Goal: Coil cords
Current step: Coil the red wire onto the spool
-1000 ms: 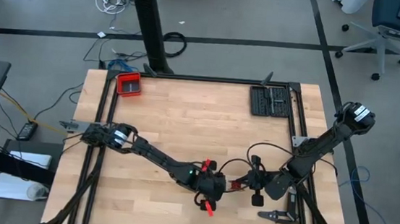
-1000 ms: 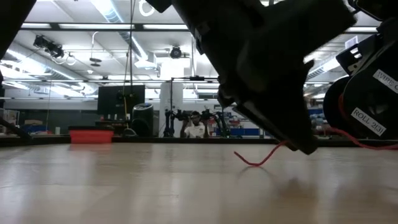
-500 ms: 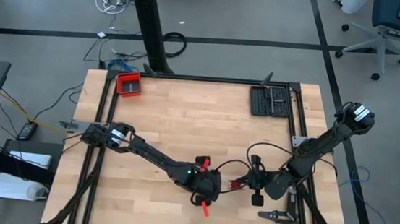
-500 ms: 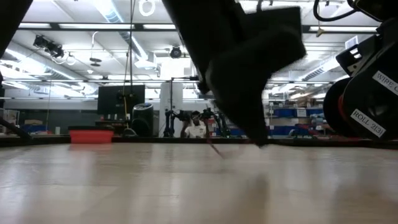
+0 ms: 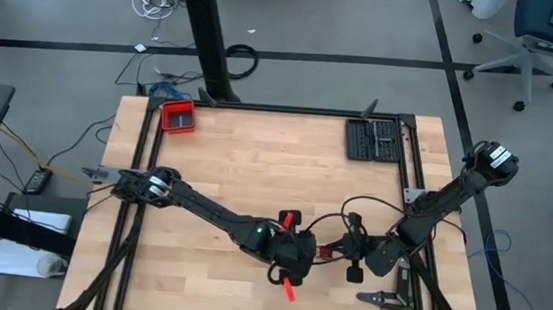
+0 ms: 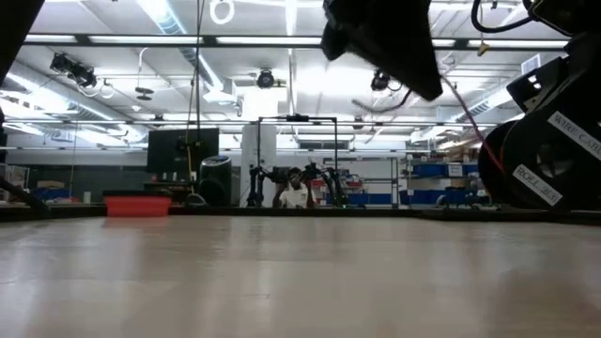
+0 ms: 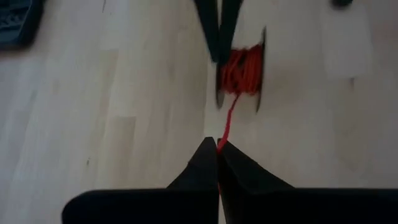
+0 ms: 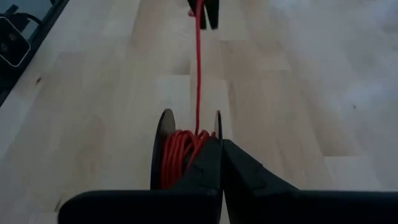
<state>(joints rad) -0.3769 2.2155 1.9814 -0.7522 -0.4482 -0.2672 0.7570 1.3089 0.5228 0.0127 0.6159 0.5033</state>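
A pale wooden counter point(image 5: 256, 163) stands in a workshop with a grey floor, a red tray point(image 5: 177, 116) at its far left corner and a dark tool case point(image 5: 372, 139) toward the far right corner. Both arms meet close to the near edge, a little right of its middle.

The left pincer point(image 7: 217, 152) is closed tight on the thin red cord point(image 7: 227, 121), pinching the strand just short of a small spool point(image 7: 241, 71) on which the rest of the cord is wound. The right pincer point(image 8: 221, 152) is also fully closed, its fingertips gripping the near flange of that spool, so the red windings sit just ahead of it. From above, the spool and cord point(image 5: 325, 252) lie between the two wrists, with the strand drawn taut and straight between spool and left pincer.

The step in hand looks like winding: one arm holds the spool, the other leads the free strand. The next move probably calls for carrying the strand round the core while keeping even tension, without pulling the spool out of the right pincer's grip.
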